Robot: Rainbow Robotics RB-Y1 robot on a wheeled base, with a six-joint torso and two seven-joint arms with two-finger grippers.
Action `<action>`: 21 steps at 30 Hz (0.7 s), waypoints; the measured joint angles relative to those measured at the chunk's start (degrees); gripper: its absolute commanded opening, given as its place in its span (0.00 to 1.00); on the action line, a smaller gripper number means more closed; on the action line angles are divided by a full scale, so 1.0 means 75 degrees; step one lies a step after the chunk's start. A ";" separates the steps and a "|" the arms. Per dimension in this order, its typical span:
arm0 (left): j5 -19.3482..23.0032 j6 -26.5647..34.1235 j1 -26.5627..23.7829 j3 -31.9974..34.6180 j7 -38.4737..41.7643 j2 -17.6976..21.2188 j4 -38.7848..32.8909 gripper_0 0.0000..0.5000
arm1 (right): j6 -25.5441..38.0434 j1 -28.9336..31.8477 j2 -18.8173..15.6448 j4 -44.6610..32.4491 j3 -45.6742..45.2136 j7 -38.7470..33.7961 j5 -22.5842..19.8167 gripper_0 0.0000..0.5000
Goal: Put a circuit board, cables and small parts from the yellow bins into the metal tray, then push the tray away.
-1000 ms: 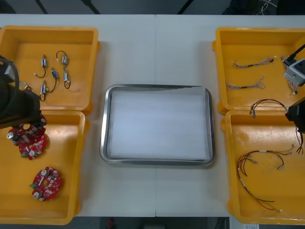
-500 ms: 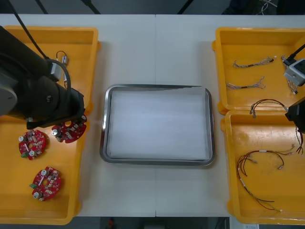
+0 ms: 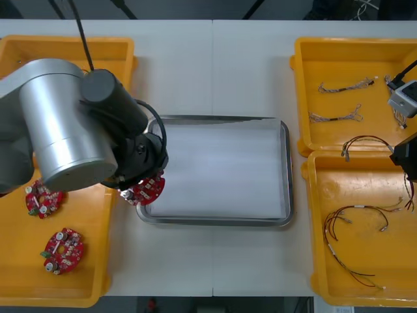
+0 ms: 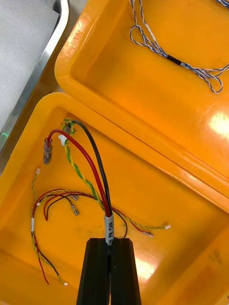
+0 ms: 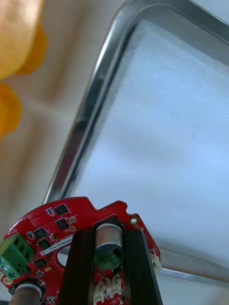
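The round red circuit board (image 3: 148, 189) hung over the seven o'clock corner of the metal tray (image 3: 215, 120), partly above the white inside and partly above the rim. The left gripper (image 5: 109, 233) was clamped on it, fingers apart only by the width of a metal cylinder (image 5: 109, 244) standing on the board. At the tray's nine o'clock, a second board (image 3: 43, 197) and a third board (image 3: 62, 248) lay in the near left yellow bin (image 3: 91, 261). At three o'clock, the right gripper (image 4: 109, 247) hovered over the near right bin (image 4: 157, 205). Its fingers were almost together, pinching a cable (image 4: 88, 159) of black, red and yellow strands.
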 measured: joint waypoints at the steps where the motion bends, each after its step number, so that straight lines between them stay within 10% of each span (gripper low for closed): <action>1: -0.0145 0.0032 -0.0069 -0.0099 0.0000 -0.0165 0.0108 0.00 | 0.0000 -0.0001 0.0000 0.0000 0.0010 0.0000 0.0000 0.00; 21: -0.1868 -0.0562 -0.0350 -0.1259 0.0000 -0.1787 0.2251 0.00 | 0.0000 -0.0002 -0.0002 -0.0001 0.0025 0.0000 0.0000 0.00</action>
